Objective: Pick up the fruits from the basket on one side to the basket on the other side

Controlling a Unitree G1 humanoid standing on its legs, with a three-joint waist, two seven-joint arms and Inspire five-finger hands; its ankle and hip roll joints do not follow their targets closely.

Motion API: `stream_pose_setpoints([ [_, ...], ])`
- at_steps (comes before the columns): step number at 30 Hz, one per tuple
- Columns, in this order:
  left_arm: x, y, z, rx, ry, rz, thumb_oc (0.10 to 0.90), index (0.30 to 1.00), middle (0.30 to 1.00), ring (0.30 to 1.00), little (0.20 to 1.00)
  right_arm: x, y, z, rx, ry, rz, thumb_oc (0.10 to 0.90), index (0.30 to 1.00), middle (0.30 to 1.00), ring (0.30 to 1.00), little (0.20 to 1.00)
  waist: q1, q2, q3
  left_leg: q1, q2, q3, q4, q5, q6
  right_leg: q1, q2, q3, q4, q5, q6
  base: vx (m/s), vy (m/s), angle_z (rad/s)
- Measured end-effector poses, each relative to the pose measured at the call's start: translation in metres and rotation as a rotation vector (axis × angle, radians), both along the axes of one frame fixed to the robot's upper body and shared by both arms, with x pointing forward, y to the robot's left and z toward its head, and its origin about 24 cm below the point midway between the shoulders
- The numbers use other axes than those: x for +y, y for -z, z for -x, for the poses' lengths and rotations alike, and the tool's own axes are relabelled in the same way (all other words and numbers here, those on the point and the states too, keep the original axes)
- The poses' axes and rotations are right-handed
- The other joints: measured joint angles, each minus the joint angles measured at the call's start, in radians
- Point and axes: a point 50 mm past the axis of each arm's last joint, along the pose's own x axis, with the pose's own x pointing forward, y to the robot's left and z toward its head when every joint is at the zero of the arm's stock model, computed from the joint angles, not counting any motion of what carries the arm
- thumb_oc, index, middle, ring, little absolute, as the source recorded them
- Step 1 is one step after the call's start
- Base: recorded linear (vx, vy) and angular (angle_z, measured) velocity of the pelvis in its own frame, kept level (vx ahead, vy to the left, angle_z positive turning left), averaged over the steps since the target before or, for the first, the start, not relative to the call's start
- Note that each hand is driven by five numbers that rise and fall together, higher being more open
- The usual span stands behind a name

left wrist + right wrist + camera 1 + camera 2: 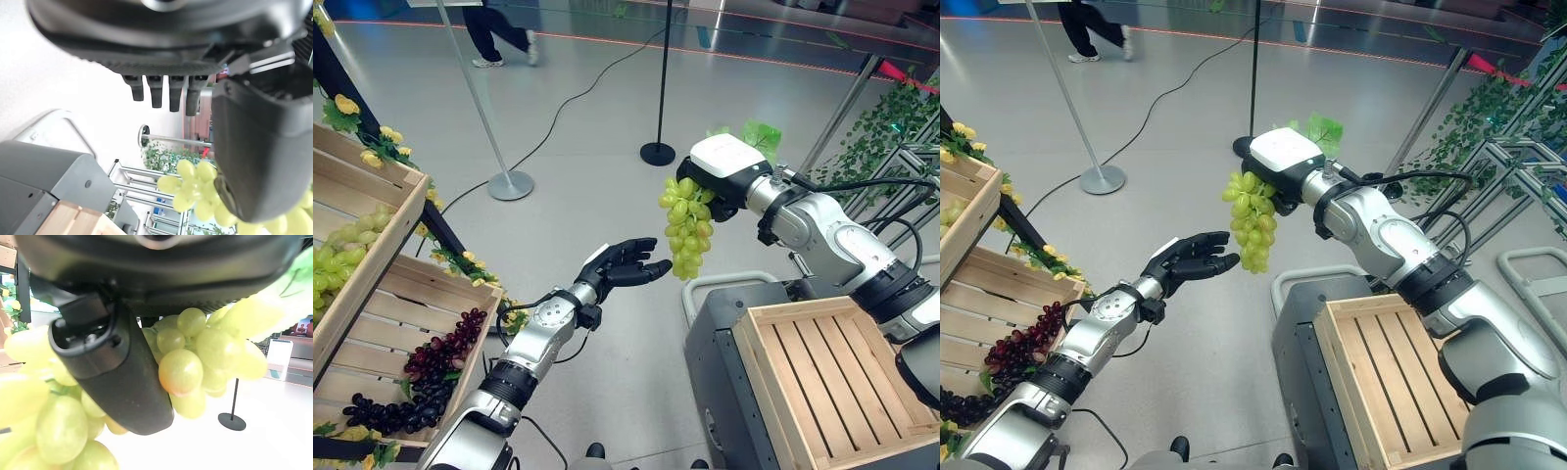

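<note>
Left eye view: right hand [720, 176] is clamped around the top of a green grape bunch [686, 227], which dangles in mid-air, well short of the empty wooden crate [832, 377]. Left hand [625, 264] sits just beside the bunch, fingers relaxed and spread, holding nothing.

Right eye view: same scene, plus dark grapes [1023, 348] waiting in the shelf crate [979, 294].

Left wrist view: straight fingers [161, 93], grapes past the thumb.

Right wrist view: thumb [122, 377] pressed into the grapes.

Risk: the grip looks high on the bunch, so a swing toward the crate could shake it loose onto the floor.
</note>
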Motion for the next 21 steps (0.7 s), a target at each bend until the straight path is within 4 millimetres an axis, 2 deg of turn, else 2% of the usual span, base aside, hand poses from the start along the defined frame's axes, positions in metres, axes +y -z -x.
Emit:
stream_pose_setpoints([
  [13,-0.005,0.002,0.000,0.012,0.005,0.012,0.800,0.900,0.900,0.900,0.900,0.009,0.002,0.001,0.010,-0.027,-0.016,0.400,0.300,0.300,0.300,0.300,0.004,0.000,0.000,0.000,0.000,-0.001,0.000,0.000,0.000,0.000,0.000,0.000,0.000,0.000,0.000,0.00,0.000,0.00],
  [21,-0.008,0.004,0.001,0.035,0.004,0.025,0.800,0.900,0.900,0.900,0.900,0.022,0.005,0.003,0.038,-0.066,-0.020,0.400,0.300,0.300,0.300,0.300,0.005,-0.001,0.000,0.000,0.000,-0.002,0.000,0.000,0.000,0.000,0.000,0.000,0.000,0.000,0.000,0.00,0.000,0.00],
])
